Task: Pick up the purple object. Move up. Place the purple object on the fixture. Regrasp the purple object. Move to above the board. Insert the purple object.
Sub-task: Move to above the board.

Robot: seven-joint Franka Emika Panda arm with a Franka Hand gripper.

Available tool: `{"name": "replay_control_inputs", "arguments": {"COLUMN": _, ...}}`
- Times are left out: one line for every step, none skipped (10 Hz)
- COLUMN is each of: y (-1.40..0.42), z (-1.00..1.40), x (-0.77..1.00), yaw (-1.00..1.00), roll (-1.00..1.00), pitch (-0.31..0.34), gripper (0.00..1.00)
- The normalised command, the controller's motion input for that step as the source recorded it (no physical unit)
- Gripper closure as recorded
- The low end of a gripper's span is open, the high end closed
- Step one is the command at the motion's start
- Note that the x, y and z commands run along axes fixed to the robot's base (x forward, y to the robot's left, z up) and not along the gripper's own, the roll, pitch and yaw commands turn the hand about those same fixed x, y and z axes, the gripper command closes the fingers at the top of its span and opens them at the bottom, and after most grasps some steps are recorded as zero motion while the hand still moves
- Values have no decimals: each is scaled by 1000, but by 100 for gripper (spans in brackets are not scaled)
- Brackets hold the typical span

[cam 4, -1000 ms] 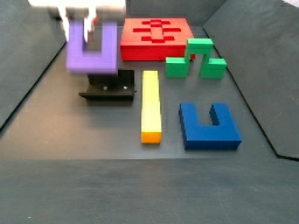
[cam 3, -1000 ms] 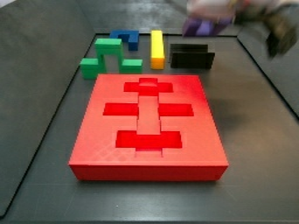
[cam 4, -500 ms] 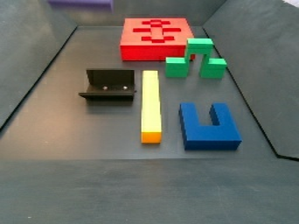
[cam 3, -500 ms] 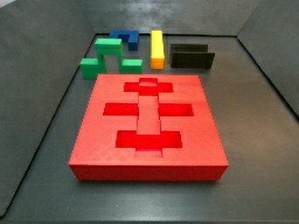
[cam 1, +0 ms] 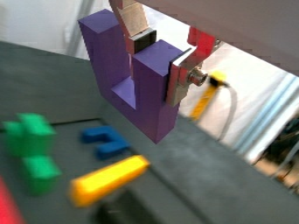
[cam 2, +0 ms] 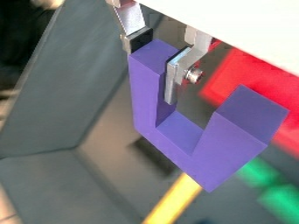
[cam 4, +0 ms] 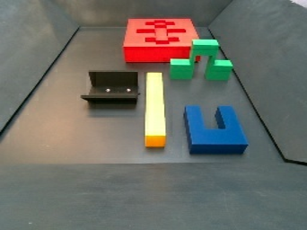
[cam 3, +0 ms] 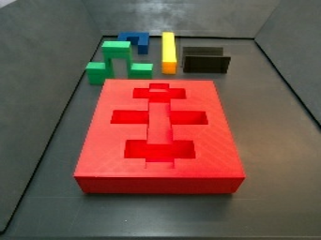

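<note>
No readable text, label, brand, number or sign is showing in any view. The tool (cam 1: pixel 162 59), seen only in both wrist views where it is gripping one arm of the purple object (cam 1: pixel 131 79), is carrying no marking. The board (cam 3: pixel 158 136), the fixture (cam 4: pixel 110 88), the yellow bar (cam 4: pixel 153 108), the blue block (cam 4: pixel 214 128) and the green blocks (cam 4: pixel 199 59) are all showing plain faces, and the table (cam 4: pixel 108 135) is bearing no print.

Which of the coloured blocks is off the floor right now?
The purple U-shaped block, clamped by one arm in the end effector in both wrist views. The green, blue and yellow blocks lie on the floor.
</note>
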Motion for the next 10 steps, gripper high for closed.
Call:
{"name": "replay_control_inputs", "arguments": {"y": -1285, "z": 256, "x": -1400, "yaw": -29, "roll": -1000, "pitch": 61, "gripper": 100}}
{"name": "replay_control_inputs", "arguments": {"y": -1258, "z": 248, "x": -1400, "yaw": -20, "roll": -1000, "pitch": 60, "gripper": 100}}
{"name": "replay_control_inputs", "arguments": {"y": -742, "z": 144, "x": -850, "yaw": -15, "roll": -1000, "pitch": 59, "gripper": 100}}
{"name": "replay_control_inputs", "arguments": {"y": -261, "z": 43, "x": -337, "yaw": -15, "roll": -1000, "pitch": 59, "gripper": 100}}
{"name": "replay_control_inputs", "arguments": {"y": -110, "z": 17, "x": -137, "yaw": -15, "roll": -1000, "pitch": 77, "gripper": 100}}
{"name": "replay_control_inputs", "arguments": {"y": -44, "z": 15, "x": -75, "yaw": -6, "roll": -1000, "pitch": 56, "gripper": 100}}
{"name": "replay_control_inputs", "arguments": {"y": -24, "z": 0, "x": -79, "yaw": -1, "roll": -1000, "pitch": 37, "gripper": 100}}
{"name": "replay_control_inputs", "arguments": {"y": 29, "z": 8, "x": -79, "yaw": -7, "roll": -719, "pitch": -1, "gripper": 100}}
{"name": "replay_control_inputs", "arguments": {"y": 34, "z": 1, "x": -75, "yaw": -2, "roll": -412, "pitch": -38, "gripper": 100}}
{"name": "replay_control_inputs", "arguments": {"y": 16, "z": -8, "x": -51, "yaw": -4, "roll": -266, "pitch": -42, "gripper": 100}}
